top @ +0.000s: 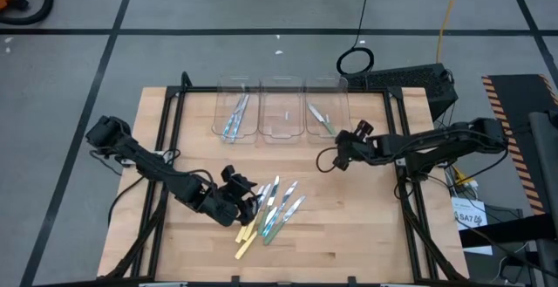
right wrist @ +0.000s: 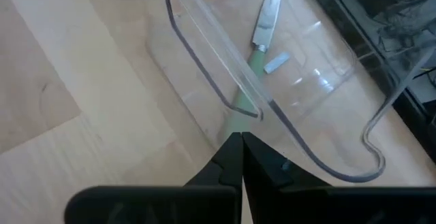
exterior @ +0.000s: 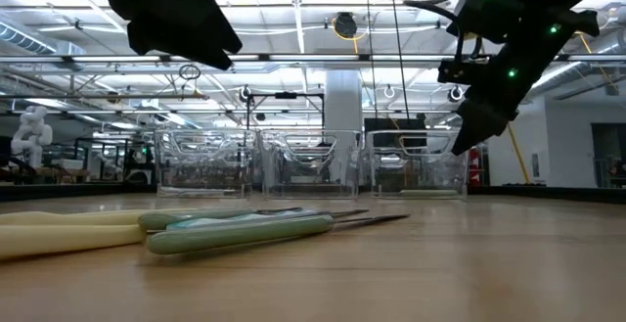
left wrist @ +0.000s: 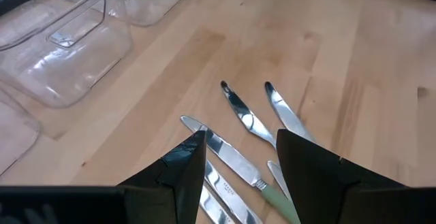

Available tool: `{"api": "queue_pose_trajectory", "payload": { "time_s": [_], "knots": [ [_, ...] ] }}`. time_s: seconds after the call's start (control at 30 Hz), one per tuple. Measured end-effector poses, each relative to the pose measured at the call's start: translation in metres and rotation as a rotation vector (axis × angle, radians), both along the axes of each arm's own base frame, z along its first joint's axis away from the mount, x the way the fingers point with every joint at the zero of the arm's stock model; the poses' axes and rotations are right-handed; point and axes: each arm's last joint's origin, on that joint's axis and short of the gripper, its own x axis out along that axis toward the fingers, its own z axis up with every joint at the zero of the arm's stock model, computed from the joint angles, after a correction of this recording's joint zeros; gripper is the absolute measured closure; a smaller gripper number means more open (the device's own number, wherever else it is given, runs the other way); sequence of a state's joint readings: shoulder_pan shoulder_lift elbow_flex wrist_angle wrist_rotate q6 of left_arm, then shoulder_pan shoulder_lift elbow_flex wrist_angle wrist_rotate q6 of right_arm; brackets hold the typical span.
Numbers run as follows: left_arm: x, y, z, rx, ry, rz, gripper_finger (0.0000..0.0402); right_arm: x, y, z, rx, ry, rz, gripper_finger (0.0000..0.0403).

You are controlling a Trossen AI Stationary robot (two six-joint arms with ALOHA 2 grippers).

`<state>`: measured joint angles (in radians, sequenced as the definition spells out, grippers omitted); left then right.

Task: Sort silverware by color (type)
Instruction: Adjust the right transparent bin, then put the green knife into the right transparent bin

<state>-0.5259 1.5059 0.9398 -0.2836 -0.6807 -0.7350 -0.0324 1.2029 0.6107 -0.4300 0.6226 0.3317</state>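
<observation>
The loose silverware (top: 275,208) lies in a pile near the table's front: slim knives with green, blue and pale yellow handles (exterior: 240,232). My left gripper (top: 249,200) hangs open just above the pile's left side. In the left wrist view (left wrist: 240,149), a green-handled knife (left wrist: 231,157) shows between its fingers. My right gripper (top: 342,152) hovers shut near the right clear bin (top: 324,117). Its closed tips (right wrist: 241,142) are over the bin's near rim. A green-handled knife (right wrist: 262,26) lies flat inside that bin.
Three clear bins stand in a row at the table's far side. The left one (top: 235,117) holds blue-handled pieces, and the middle one (top: 282,117) shows nothing inside. Bare wood lies between the bins and the pile. Black frame rails (top: 166,139) run along the table's sides.
</observation>
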Motion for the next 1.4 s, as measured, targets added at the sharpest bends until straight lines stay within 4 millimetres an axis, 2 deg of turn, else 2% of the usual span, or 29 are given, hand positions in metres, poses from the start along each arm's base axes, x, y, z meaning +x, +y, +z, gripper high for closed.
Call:
{"api": "queue_pose_trajectory", "payload": {
  "time_s": [0.2,0.47,0.63,1.07,1.23,1.4],
  "knots": [
    [0.000,0.000,0.000,0.011,0.006,-0.007,0.0213,0.010,0.009,0.015,0.120,-0.069,0.058,0.0403],
    [0.000,0.000,0.000,0.049,0.020,-0.038,0.0213,0.020,0.031,0.030,0.300,-0.133,0.214,0.0403],
    [-0.001,-0.003,0.000,0.019,0.010,-0.026,0.0213,0.023,0.041,0.033,0.326,-0.136,0.325,0.0403],
    [-0.006,-0.012,-0.001,-0.061,-0.018,0.001,0.0213,0.028,0.060,0.038,0.329,-0.214,0.420,0.0403],
    [-0.002,-0.015,-0.012,-0.048,0.005,0.003,0.0213,0.028,0.067,0.038,0.332,-0.222,0.452,0.0403],
    [0.006,-0.020,-0.031,-0.020,0.046,-0.004,0.0213,0.028,0.073,0.036,0.336,-0.210,0.473,0.0403]
  ]
}}
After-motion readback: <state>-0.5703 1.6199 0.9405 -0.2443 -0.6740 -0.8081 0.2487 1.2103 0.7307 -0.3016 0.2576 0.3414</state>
